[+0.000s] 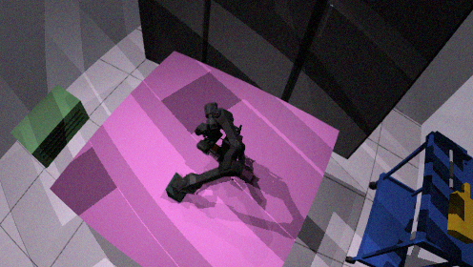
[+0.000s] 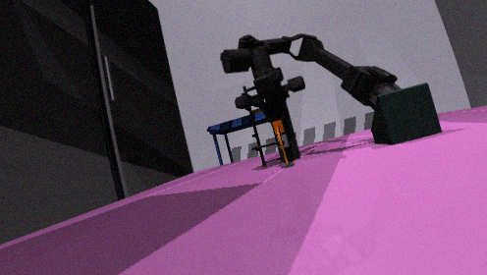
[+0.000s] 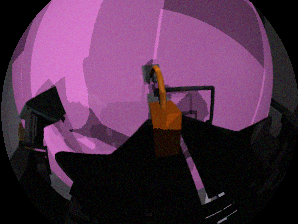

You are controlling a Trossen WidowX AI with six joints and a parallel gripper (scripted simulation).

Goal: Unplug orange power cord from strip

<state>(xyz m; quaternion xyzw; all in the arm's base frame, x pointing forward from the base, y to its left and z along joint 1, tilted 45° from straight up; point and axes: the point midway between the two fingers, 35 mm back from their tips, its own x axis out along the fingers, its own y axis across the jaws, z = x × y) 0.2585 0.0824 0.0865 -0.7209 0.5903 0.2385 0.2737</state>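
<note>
Grasping the orange plug [image 3: 164, 117], the fingers are held closed on its two sides, as seen in the wrist view, where the dark finger bodies fill the lower part of the picture and the plug block sits between them at their tips. Ahead of the fingers, the orange cord [image 3: 157, 82] is seen running down from the plug towards the counter and curving slightly to one side. Just beyond the plug, a dark rectangular outline is seen standing upright above the pink counter [image 3: 100, 36]; whether this is the power strip, and whether the plug is seated in it or lifted clear, cannot be told from the pictures.

In the exterior view, the gripper [image 2: 284, 147] is pointed straight down at the counter [image 2: 393, 211], and the orange plug [image 2: 279, 132] is seen as a narrow upright strip alongside the lower part of the dark fingers. The arm [image 2: 334, 61] is folded over above the fingers, and its base [image 2: 405, 114] is set on the counter well apart from them.

In the top view, the arm [image 1: 224, 143] is seen over the middle of the counter [image 1: 143, 143]; the plug is largely hidden beneath it.
</note>
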